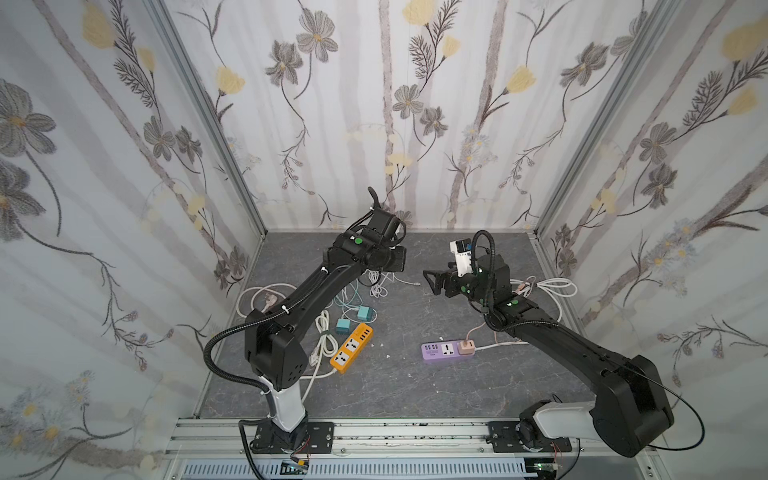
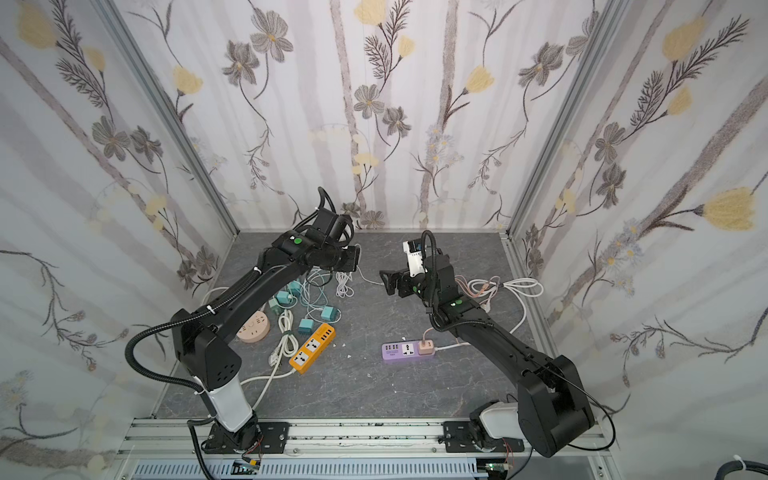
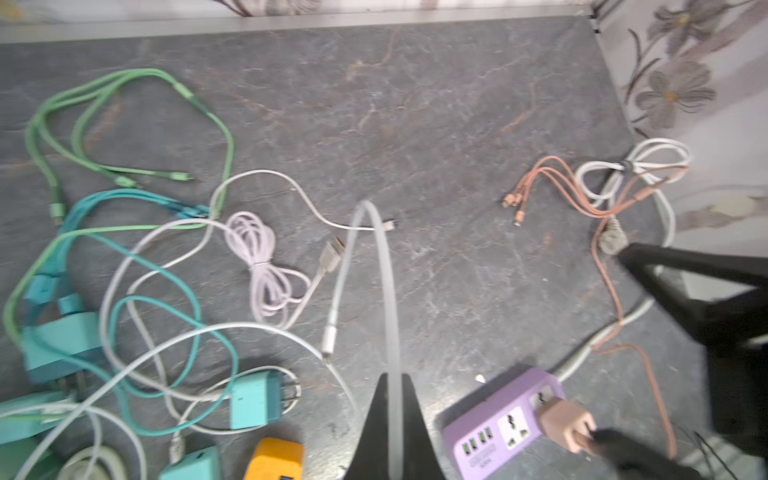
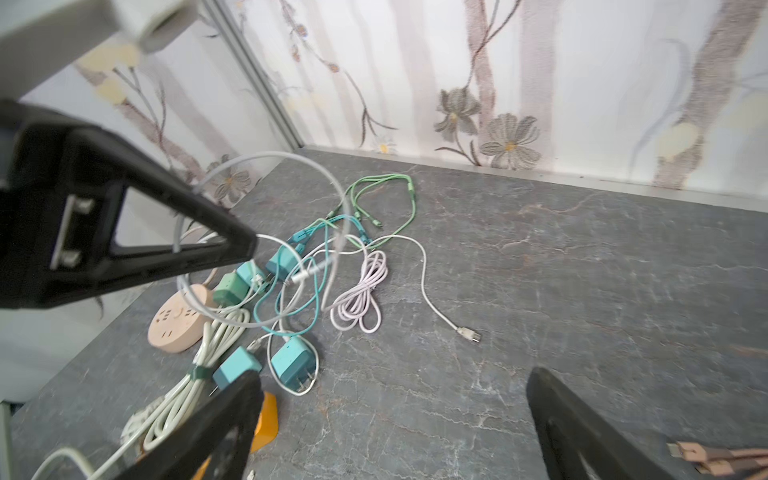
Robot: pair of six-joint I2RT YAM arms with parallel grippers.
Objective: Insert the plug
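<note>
Left gripper [image 3: 390, 380] clamped on white cable [image 3: 386, 291]; right gripper [image 4: 395, 376] wide, empty.
Top views: left fingers hidden under the wrist [image 1: 374, 249]; purple power strip [image 1: 442, 351] on the table [image 1: 415, 395] near right arm [image 1: 582, 349]. Left wrist: fingers [image 3: 374, 415] pinch the cable loop, plug [image 3: 328, 347] at its free end, strip close by. Right wrist: right fingers [image 4: 216, 432] well apart, touching nothing; loop and plug show in front of teal chargers [image 4: 291, 361].

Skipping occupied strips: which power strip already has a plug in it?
The purple power strip: a pink plug sits in its end socket. The orange strip and round peach strip show empty sockets.
</note>
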